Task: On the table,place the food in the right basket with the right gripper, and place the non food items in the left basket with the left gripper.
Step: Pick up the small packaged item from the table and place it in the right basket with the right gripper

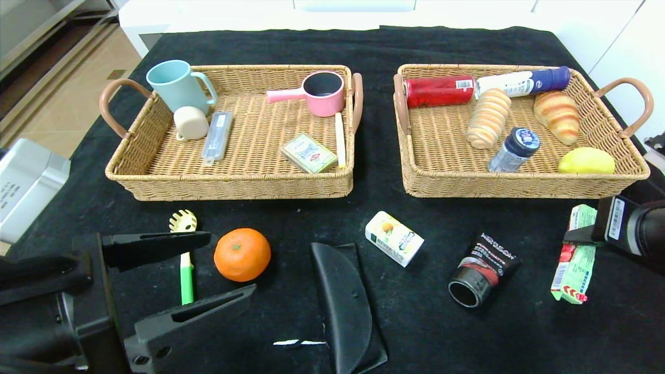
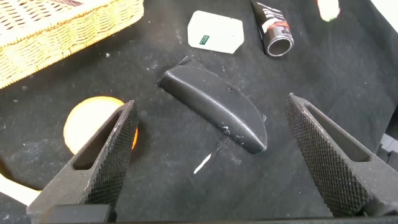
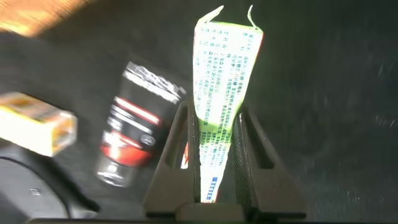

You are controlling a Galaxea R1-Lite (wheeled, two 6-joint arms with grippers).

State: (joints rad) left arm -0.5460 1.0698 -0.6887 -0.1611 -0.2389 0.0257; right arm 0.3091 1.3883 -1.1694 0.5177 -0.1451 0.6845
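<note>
green-white packet [image 3: 219, 118] pinched between the right end effector's [image 3: 214, 146] jaws.

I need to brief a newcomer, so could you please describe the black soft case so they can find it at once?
On the black table, look at the row of loose items in front of the two baskets. The soft case lies mid-row, between the orange and the black tube; it alone is flat, half-round and entirely black.
</note>
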